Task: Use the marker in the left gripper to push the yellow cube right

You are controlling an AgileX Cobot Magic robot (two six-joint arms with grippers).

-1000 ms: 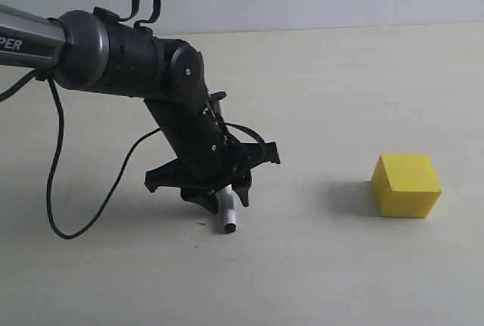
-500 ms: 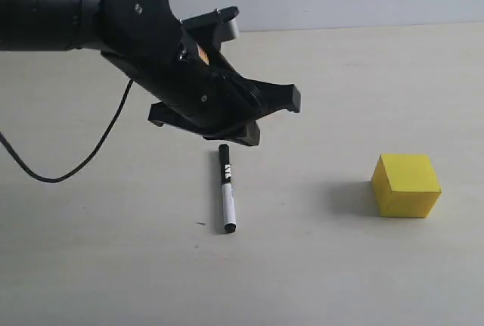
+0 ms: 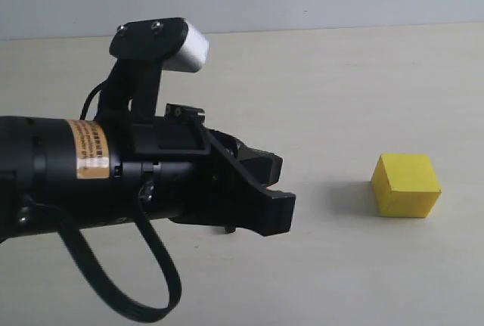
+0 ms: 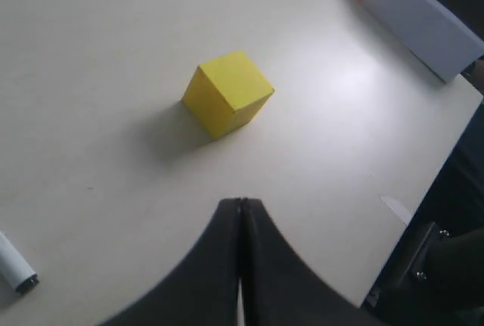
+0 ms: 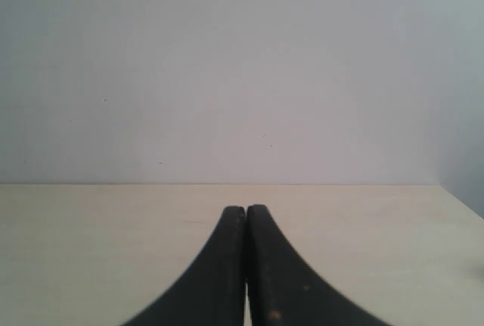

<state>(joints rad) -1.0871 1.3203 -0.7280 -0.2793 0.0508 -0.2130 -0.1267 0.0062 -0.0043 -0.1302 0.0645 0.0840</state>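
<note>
Fingers of the black two-jawed left gripper press together well left of the plain bright yellow cube, the white-barrelled black-tipped marker lying loose farther from that cube, seen plainly in the left wrist view only, the arm's orange label too small to read, the black right gripper likewise closed.

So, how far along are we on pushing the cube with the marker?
Nothing looks done yet. The yellow cube sits alone on the table, with nothing touching it. In hand: nothing really; the left hand is shut and empty, while the marker lies loose on the table. Left: pick up the marker, then push the cube right.
</note>
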